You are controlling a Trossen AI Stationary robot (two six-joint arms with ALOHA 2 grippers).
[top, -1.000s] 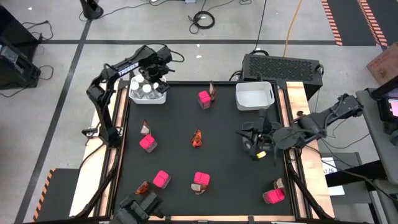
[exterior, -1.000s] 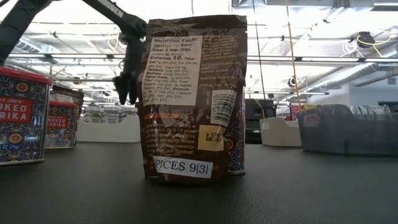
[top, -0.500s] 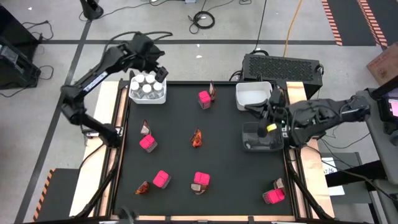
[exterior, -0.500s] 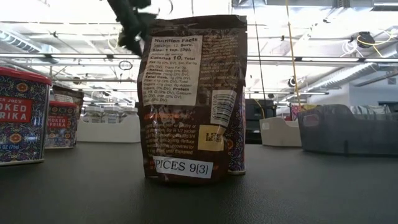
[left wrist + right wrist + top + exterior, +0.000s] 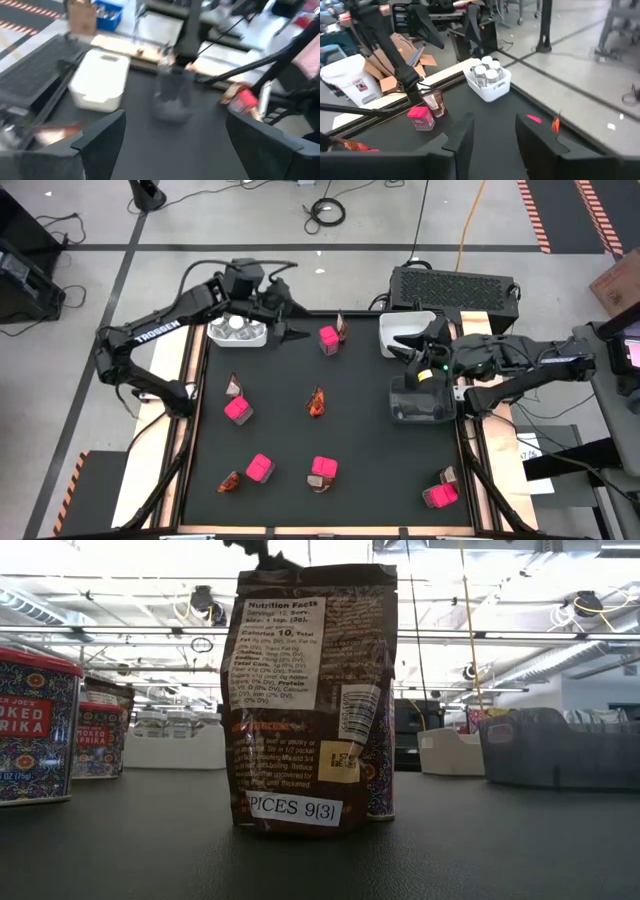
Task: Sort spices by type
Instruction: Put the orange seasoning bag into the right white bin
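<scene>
Overhead, the left gripper (image 5: 287,308) hangs with fingers spread wide, empty, just beside the white bin (image 5: 238,332) of jars (image 5: 236,324) at the table's far left corner. Opposite, the right gripper (image 5: 418,358) hovers between the empty white bin (image 5: 408,334) and the dark bin (image 5: 420,401), its fingers parted and holding nothing. Pink boxes (image 5: 238,409) and sachets (image 5: 317,401) lie scattered across the black mat (image 5: 360,440).

Workshop floor around a black counter (image 5: 360,430)

Grey concrete floor (image 5: 90,220) crossed by dark tape lines, loose cables (image 5: 325,212) lying about, orange-striped hazard tape (image 5: 535,215) at one side; bright ceiling lights (image 5: 150,560) overhead.
</scene>
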